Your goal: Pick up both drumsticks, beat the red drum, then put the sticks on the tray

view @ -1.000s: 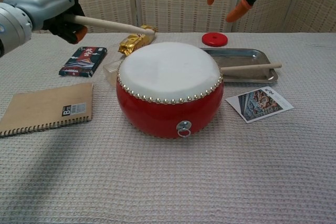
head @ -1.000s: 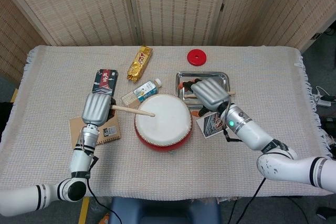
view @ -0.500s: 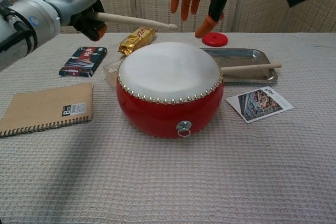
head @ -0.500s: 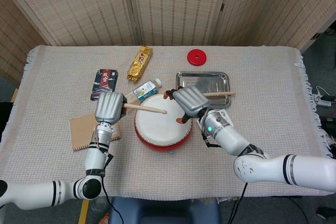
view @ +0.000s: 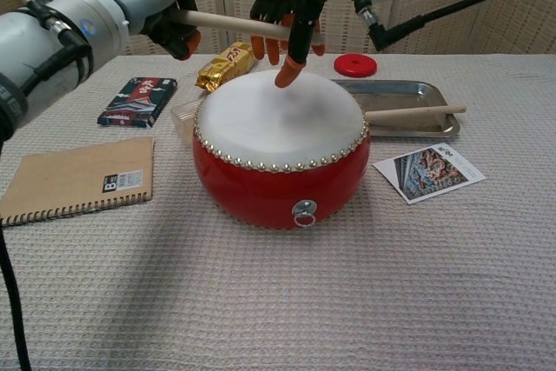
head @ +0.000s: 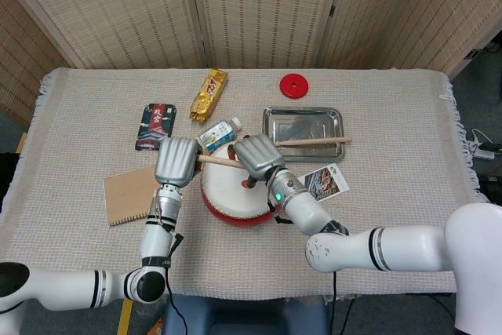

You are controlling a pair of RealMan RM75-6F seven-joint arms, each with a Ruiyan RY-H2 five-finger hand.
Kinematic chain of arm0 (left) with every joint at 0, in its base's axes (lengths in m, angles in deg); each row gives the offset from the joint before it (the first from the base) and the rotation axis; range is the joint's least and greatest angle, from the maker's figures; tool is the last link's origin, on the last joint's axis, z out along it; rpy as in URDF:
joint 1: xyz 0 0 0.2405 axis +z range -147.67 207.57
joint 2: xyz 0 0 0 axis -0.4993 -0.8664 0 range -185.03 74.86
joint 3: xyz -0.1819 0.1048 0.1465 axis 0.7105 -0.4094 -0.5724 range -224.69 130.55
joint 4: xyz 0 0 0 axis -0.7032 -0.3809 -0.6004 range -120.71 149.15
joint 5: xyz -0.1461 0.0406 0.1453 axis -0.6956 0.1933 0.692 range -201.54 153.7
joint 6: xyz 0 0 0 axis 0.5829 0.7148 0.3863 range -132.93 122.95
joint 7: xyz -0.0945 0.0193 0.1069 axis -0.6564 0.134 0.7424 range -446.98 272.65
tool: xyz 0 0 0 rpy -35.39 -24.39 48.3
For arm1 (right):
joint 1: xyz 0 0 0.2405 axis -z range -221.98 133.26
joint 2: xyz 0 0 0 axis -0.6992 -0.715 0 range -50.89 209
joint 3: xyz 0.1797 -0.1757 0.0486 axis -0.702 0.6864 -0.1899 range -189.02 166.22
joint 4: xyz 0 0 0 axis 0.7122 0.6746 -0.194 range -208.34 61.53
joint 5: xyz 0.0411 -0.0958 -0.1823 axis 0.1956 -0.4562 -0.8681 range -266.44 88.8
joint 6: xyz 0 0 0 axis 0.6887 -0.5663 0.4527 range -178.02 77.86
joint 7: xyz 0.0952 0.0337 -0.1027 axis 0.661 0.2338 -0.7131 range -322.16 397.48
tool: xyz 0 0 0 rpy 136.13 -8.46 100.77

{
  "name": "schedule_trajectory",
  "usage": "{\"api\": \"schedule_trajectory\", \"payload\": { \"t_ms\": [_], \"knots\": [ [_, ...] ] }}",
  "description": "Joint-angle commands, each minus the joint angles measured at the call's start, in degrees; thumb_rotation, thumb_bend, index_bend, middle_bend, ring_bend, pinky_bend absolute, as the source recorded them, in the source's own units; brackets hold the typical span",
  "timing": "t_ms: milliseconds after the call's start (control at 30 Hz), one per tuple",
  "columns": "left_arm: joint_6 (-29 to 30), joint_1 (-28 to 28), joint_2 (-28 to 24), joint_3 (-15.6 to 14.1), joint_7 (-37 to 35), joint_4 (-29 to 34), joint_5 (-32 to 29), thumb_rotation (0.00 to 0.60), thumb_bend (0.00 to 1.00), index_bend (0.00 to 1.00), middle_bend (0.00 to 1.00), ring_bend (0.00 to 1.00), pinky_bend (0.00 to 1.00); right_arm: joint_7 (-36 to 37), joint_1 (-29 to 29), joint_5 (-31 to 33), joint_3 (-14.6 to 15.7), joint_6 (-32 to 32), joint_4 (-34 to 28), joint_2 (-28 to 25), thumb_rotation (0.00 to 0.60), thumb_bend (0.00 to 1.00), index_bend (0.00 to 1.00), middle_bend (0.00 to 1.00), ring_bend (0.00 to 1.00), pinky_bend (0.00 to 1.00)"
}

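My left hand [view: 169,15] grips one smooth wooden drumstick [view: 239,23] level above the red drum [view: 278,149], whose white skin is studded around the rim. My right hand [view: 291,2] meets that stick's tip, fingers [view: 287,71] hanging; I cannot tell whether it grips. At three o'clock, the second drumstick [view: 415,113] already lies across the shiny metal tray [view: 395,93], one remaining.

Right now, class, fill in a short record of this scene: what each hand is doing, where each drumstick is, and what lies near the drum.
left hand: grips a drumstick above the red drum
right hand: over the drum, fingers at the held stick; grip unclear
second drumstick: lying across the tray
beside drum: notebook, photo card
further back: gold packet, red disc, dark packet
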Motion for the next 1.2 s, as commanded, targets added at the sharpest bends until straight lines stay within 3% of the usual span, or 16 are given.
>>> {"api": "schedule_trajectory", "payload": {
  "t_ms": [33, 700, 1200],
  "knots": [
    [0.5, -0.5, 0.6, 0.0, 0.6, -0.7, 0.0, 0.6, 0.6, 0.93, 1.0, 1.0, 1.0, 0.0, -0.4, 0.9, -0.6, 0.6, 0.8, 1.1, 0.6, 0.11, 0.51, 0.42, 0.3, 0.58],
    [1.0, -1.6, 2.1, -1.0, 2.0, -2.5, -0.5, 0.6, 0.6, 0.93, 1.0, 1.0, 1.0, 0.0, 0.9, -2.7, -3.4, 9.2, 4.7, 9.1, 0.6, 0.14, 0.76, 0.67, 0.53, 0.67],
    [1.8, -2.5, 2.8, -1.1, 3.8, -2.9, 0.1, 0.6, 0.6, 0.93, 1.0, 1.0, 1.0, -2.7, 2.0, -2.3, -5.2, 9.4, 5.8, 11.5, 0.6, 0.15, 0.74, 0.69, 0.55, 0.71]
  ]
}}
